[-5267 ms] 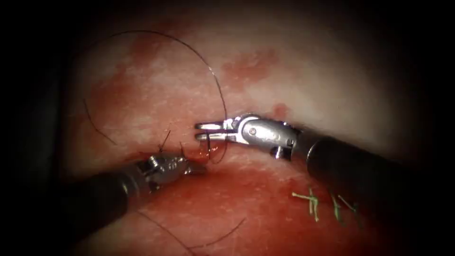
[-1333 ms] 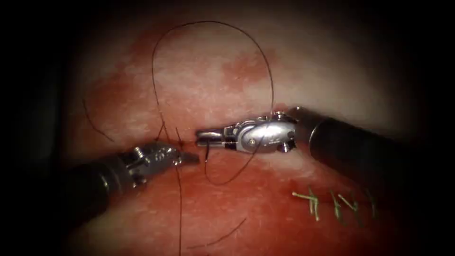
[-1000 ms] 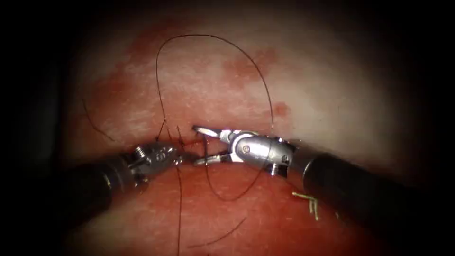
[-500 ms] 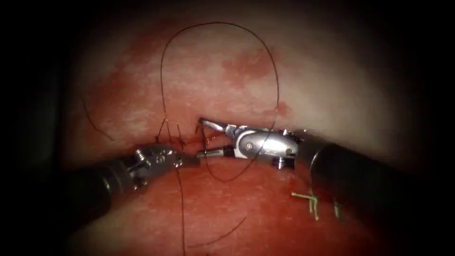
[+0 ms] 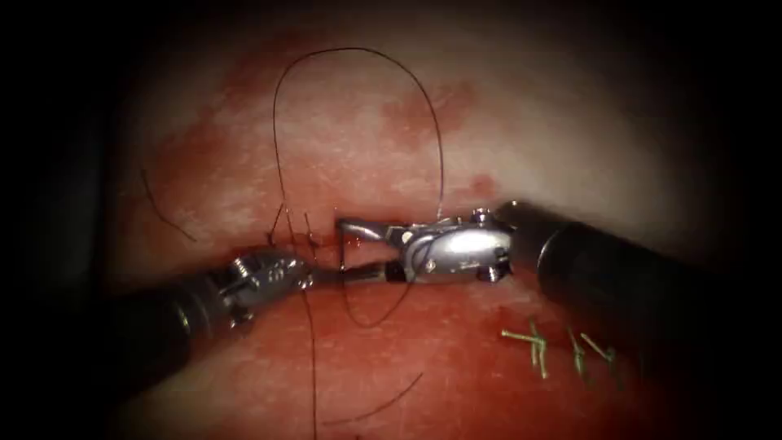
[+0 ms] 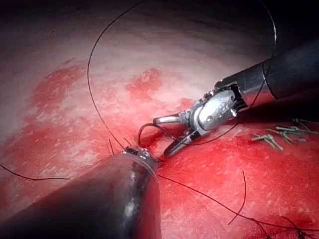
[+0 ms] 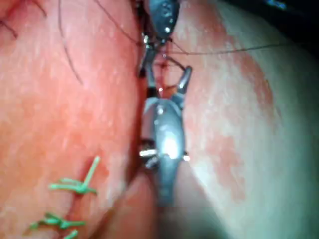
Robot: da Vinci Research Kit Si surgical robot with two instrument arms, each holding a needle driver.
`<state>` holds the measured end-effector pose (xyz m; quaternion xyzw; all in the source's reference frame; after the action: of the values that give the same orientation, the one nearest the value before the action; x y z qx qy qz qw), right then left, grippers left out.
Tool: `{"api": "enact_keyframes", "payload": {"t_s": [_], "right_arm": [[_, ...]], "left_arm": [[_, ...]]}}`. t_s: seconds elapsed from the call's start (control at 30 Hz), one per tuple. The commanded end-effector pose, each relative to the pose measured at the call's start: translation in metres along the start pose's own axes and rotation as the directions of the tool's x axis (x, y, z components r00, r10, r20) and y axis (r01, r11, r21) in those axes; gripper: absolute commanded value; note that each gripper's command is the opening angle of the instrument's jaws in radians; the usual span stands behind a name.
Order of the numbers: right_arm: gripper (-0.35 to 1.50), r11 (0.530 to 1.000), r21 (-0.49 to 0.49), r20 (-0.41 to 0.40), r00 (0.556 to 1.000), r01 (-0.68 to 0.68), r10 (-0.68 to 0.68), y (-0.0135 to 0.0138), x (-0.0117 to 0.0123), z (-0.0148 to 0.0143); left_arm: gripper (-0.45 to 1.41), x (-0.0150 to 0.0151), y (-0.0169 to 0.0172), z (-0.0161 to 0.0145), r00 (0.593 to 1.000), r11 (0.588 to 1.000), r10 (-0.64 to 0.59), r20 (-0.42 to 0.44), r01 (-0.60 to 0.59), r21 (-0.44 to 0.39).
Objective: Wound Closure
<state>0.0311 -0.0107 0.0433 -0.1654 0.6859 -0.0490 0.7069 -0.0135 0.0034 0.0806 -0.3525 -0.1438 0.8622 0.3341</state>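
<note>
In the endoscope view my left tool [image 5: 324, 275] reaches in from the lower left. Its jaws are shut on the dark thread, at the cut in the tissue [image 5: 342, 147]. The thread [image 6: 147, 126] arcs up from that grip. My right tool [image 5: 344, 247] comes from the right with its jaws open astride the thread's arc, holding nothing. In the left wrist view the right tool [image 6: 162, 136] stands beyond my left shaft [image 6: 114, 199]. Dark thread [image 5: 358, 50] loops high over the tissue and behind the right tool.
Short dark thread ends [image 5: 283, 226] stand up from a stitch left of the right tool's jaws. Green stitches [image 5: 538, 350] [image 6: 279, 135] [image 7: 75, 186] lie under the right shaft. Loose thread pieces [image 5: 167, 213] [image 5: 383, 402] rest on the tissue, which is wet with red fluid [image 5: 423, 110].
The right tool's jaws opened wide about a second ago and have since narrowed around the thread. The thread loop has swayed. The left tool has stayed shut in place.
</note>
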Motion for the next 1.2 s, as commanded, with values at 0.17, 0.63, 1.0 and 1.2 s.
{"api": "enact_keyframes", "payload": {"t_s": [0.17, 0.63, 1.0, 1.2], "right_arm": [[0.81, 0.998, -0.006, 0.013, 0.998, 0.066, -0.066, 0.002, 0.0003, 0.0013], [0.73, 0.989, 0.063, 0.048, 0.99, 0.132, -0.135, 0.0021, 0.0006, 0.0031], [-0.35, 0.98, 0.15, 0.067, 0.988, 0.128, -0.139, 0.0023, 0.0004, 0.0019], [-0.35, 0.978, 0.165, 0.049, 0.989, 0.129, -0.139, 0.0022, 0.0001, 0.0019]], "left_arm": [[-0.38, 0.0, 0.0, 0.0009, 1.0, 1.0, 0.0, 0.0, 0.0, -0.001], [-0.37, 0.0001, 0.0004, 0.0005, 1.0, 1.0, -0.003, 0.001, 0.003, 0.0], [-0.37, 0.0003, 0.0006, 0.0003, 1.0, 1.0, -0.005, 0.002, 0.005, 0.001], [-0.37, 0.0004, 0.0007, 0.0005, 1.0, 1.0, -0.007, 0.003, 0.007, 0.006]]}}
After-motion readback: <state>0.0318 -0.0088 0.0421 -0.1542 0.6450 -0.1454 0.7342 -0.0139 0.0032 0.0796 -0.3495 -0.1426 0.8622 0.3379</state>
